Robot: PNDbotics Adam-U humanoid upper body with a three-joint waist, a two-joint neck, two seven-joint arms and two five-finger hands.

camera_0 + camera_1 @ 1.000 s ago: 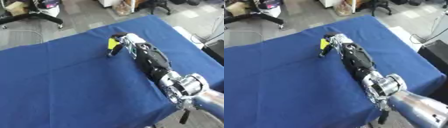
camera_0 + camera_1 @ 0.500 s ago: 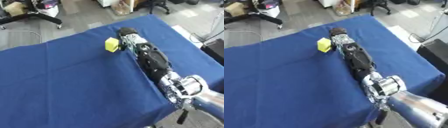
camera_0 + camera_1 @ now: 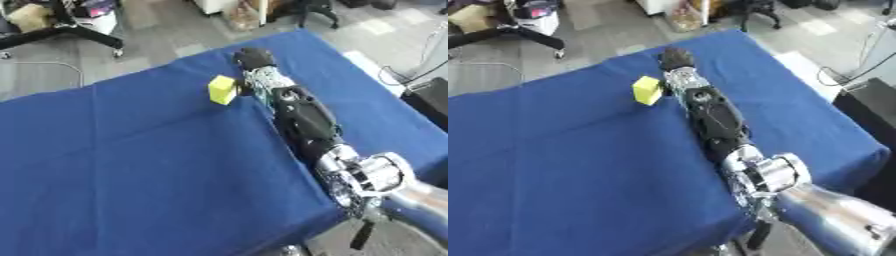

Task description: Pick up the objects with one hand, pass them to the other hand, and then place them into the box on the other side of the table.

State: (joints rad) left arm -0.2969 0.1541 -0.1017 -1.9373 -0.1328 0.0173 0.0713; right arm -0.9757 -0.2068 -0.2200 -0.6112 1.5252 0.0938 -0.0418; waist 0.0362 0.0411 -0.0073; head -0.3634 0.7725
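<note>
Yellow block (image 3: pixel 222 90) standing on the blue-covered bench (image 3: pixel 131 160) near its far edge, right robot hand (image 3: pixel 255 60) stretched just beside it, apparently apart, finger state impossible to tell

Even bright light; soft blur
</note>
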